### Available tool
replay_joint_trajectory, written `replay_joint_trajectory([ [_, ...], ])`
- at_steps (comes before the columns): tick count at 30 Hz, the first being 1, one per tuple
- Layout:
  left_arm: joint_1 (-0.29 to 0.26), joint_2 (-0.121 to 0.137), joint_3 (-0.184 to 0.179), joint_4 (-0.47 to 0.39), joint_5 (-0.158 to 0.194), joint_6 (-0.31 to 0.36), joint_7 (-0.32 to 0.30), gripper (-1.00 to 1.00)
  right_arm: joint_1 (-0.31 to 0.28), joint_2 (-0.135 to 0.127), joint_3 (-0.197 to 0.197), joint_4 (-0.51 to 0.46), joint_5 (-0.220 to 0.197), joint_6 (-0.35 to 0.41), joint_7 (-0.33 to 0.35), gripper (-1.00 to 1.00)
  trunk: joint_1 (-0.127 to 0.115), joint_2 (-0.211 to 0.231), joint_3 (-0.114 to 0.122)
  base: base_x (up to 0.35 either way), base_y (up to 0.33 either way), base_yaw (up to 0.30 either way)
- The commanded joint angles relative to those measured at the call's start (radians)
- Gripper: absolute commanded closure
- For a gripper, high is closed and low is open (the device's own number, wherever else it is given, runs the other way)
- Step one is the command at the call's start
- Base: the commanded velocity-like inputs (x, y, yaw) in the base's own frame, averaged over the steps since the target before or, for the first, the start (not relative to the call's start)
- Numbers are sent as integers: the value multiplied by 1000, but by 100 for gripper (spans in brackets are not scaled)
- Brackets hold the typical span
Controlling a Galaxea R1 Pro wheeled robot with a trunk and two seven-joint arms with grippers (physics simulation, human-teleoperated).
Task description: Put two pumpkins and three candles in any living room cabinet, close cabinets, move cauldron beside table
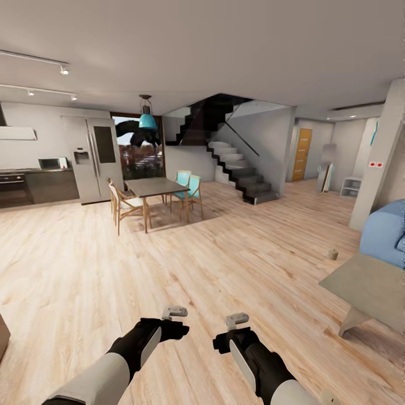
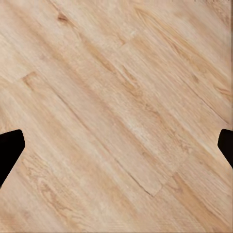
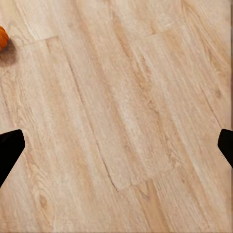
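Wood plank floor (image 1: 225, 264) spreads ahead of the robot. Both arms hang low over it: the left gripper (image 2: 116, 145) and the right gripper (image 3: 116, 145) each have their fingers wide apart, with nothing between them. One candle (image 1: 333, 254) stands on the floor near the low table (image 1: 371, 287), just before the blue sofa (image 1: 385, 233). An orange pumpkin (image 3: 2, 38) lies on the planks at the edge of the right wrist view. Farther ahead are a dining table (image 1: 154, 187) and a staircase (image 1: 242, 174).
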Motion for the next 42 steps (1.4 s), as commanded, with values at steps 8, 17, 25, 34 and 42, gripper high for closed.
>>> replay_joint_trajectory([
  [8, 0, 1, -5, -2, 6, 6, 1, -100, -1, 0, 3, -1, -10, 3, -9, -100, 0, -1, -1, 211, 0, -66],
  [17, 0, 1, -5, -2, 6, 6, 1, -100, -1, 0, 3, -1, -10, 3, -9, -100, 0, -1, -1, 263, 0, -6],
  [25, 0, 1, -5, -2, 6, -1, 1, -100, -1, 0, 3, -1, -10, 3, -9, -100, 0, -1, -1, 305, 0, 0],
  [34, 0, 1, -5, -2, 6, -6, 2, -100, -1, 0, 3, -2, -10, 3, -10, -100, 0, -1, -1, 319, 0, 0],
  [42, 0, 1, -5, -2, 6, -6, 2, -100, -1, 0, 3, -2, -10, 3, -10, -100, 0, -1, -1, 322, 0, 0],
])
